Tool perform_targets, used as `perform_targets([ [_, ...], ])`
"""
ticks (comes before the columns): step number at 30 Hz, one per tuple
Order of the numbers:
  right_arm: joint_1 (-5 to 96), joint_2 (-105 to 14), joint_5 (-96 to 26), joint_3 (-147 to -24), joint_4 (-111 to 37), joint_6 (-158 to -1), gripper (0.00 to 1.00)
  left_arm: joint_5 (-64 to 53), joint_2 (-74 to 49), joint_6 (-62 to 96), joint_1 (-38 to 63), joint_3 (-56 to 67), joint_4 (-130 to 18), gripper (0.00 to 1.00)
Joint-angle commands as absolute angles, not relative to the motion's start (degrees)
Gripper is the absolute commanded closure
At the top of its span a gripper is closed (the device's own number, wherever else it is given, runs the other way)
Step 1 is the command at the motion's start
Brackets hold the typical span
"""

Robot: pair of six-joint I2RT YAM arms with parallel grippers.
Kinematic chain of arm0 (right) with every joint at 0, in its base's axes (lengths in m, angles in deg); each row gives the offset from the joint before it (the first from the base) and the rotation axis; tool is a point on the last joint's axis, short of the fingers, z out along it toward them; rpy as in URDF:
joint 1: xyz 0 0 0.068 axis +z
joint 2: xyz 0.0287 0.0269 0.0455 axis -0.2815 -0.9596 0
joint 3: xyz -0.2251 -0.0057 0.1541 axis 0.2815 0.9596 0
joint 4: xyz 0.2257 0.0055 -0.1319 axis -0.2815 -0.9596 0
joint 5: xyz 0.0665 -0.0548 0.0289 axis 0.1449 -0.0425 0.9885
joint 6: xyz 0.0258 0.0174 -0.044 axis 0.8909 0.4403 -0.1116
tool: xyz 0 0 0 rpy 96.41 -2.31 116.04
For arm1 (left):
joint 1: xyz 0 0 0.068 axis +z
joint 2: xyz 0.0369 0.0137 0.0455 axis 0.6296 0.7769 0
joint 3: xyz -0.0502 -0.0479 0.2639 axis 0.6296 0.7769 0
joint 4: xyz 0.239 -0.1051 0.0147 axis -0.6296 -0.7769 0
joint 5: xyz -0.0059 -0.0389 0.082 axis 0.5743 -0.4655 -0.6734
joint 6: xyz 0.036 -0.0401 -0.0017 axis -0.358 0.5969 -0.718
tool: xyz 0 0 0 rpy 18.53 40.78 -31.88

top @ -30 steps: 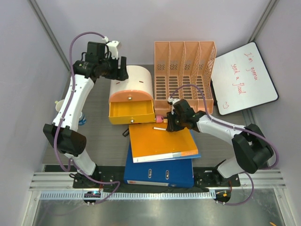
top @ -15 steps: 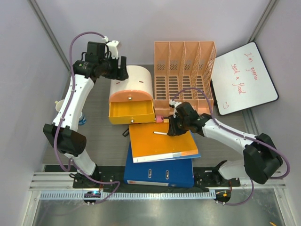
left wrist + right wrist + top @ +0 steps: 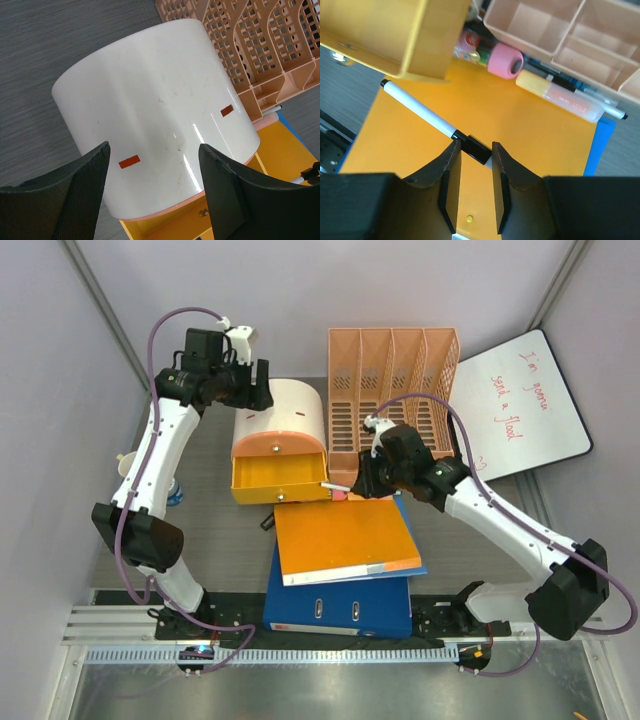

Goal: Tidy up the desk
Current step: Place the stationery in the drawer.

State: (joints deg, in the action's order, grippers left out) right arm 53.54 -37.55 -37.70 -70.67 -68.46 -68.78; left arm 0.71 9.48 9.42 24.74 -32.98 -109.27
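Observation:
The desk is a dark grey wood-grain top. My right gripper is shut on the black cap of a white marker, held above the orange folder. From above, the marker hangs at the front right corner of the open yellow drawer, with the right gripper beside it. My left gripper stands open over the white rounded drawer box, apart from it, and is seen at the box's far left.
The orange folder lies on a blue binder at the front. A peach file rack stands behind, a whiteboard to its right. A pink roll, a yellow tube and pens lie at the rack's foot.
My right gripper has lifted the marker off the orange folder and carried it back toward the yellow drawer's corner. The left arm has not moved.

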Motion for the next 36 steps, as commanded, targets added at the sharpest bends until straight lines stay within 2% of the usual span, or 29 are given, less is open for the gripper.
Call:
perform_targets([
  [1, 54.14, -37.86, -37.49, -81.89, -70.88, -70.19, 0.88, 1.06, 7.99, 9.52, 24.61, -33.27, -107.40, 0.28],
  [8, 57.30, -46.99, -37.66, -95.80, -72.82, -72.74, 0.87, 1.24, 7.99, 9.70, 24.52, -31.95, -106.96, 0.28],
  [13, 62.83, -57.63, -39.86, -104.84, -73.25, -74.84, 0.85, 1.06, 8.52, 9.96, 24.52, -31.86, -106.87, 0.28],
  [18, 64.69, -64.66, -40.48, -109.16, -73.43, -75.29, 0.84, 0.45, 7.99, 9.52, 24.52, -31.86, -106.70, 0.28],
  [21, 65.04, -66.95, -40.65, -109.87, -73.08, -75.20, 0.79, 0.36, 7.81, 9.43, 24.52, -31.69, -106.79, 0.28],
  [24, 65.13, -67.40, -41.71, -109.79, -72.91, -75.46, 0.64, 0.36, 7.46, 9.35, 24.52, -31.42, -106.70, 0.28],
  [25, 65.13, -67.13, -42.06, -109.70, -72.64, -75.55, 0.55, 0.36, 7.55, 9.35, 24.43, -31.42, -106.61, 0.28],
  [26, 65.13, -66.87, -42.06, -109.61, -72.47, -75.55, 0.53, 0.36, 7.46, 9.35, 24.52, -31.25, -106.70, 0.28],
  [31, 65.13, -65.46, -45.75, -109.08, -72.20, -75.99, 0.43, 0.45, 7.55, 9.52, 24.52, -31.25, -106.52, 0.28],
  [36, 64.95, -60.81, -51.01, -107.95, -72.99, -77.04, 0.41, 0.36, 7.37, 9.52, 24.43, -31.07, -106.70, 0.28],
])
